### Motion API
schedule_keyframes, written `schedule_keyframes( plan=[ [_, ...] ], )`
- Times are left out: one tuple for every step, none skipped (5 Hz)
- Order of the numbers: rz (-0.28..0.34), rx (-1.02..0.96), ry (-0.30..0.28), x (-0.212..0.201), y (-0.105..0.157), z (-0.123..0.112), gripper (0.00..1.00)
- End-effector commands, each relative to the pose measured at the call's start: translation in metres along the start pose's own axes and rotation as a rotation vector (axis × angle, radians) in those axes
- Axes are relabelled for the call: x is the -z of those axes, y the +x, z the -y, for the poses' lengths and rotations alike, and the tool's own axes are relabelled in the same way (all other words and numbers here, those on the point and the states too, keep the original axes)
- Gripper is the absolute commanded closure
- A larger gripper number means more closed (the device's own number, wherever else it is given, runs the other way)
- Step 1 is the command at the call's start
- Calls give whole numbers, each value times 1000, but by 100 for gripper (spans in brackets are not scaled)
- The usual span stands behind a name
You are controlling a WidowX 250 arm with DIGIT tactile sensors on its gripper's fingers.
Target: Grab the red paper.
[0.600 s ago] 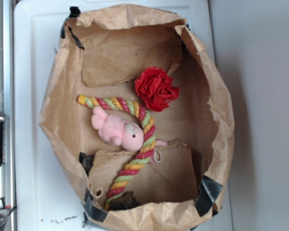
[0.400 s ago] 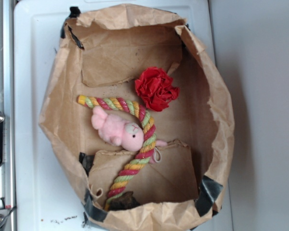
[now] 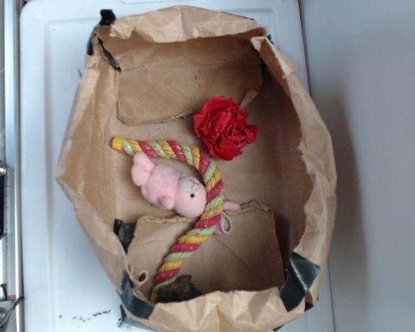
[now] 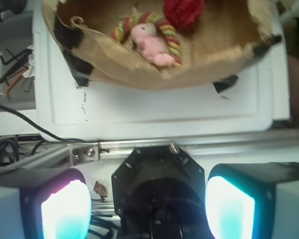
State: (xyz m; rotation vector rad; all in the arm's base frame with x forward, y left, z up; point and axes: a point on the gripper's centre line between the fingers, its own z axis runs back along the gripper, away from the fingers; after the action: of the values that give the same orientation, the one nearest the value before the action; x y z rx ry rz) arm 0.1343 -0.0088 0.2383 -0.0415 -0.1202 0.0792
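red paper (image 3: pixel 224 127) sits in the bag (image 3: pixel 311 173), just above the rope (image 3: pixel 194 200); fingers (image 4: pixel 65 211) spread wide, empty, outside the bag.

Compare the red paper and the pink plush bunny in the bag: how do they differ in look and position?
The red paper is bright red, crumpled into rose-like ruffles; the pink plush bunny is pale pink, soft, with a face. The paper lies clear of the twisted rope; the bunny rests against it. Both are similar in size and sit inside the brown paper bag.
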Motion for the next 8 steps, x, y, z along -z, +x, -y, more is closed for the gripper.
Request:
schedule_keyframes(
  plan=[
    [73,-79,39,-1,13,-6,0],
    [102,-114,68,10,29,-18,0],
    [92,-140,88,12,33,-21,0],
    [107,-148,96,12,35,-19,0],
    [118,-177,96,15,42,-23,0],
    [112,-187,93,20,52,-24,0],
    [101,-195,111,24,61,-28,0],
    [107,-181,100,28,71,-32,0]
  ],
)
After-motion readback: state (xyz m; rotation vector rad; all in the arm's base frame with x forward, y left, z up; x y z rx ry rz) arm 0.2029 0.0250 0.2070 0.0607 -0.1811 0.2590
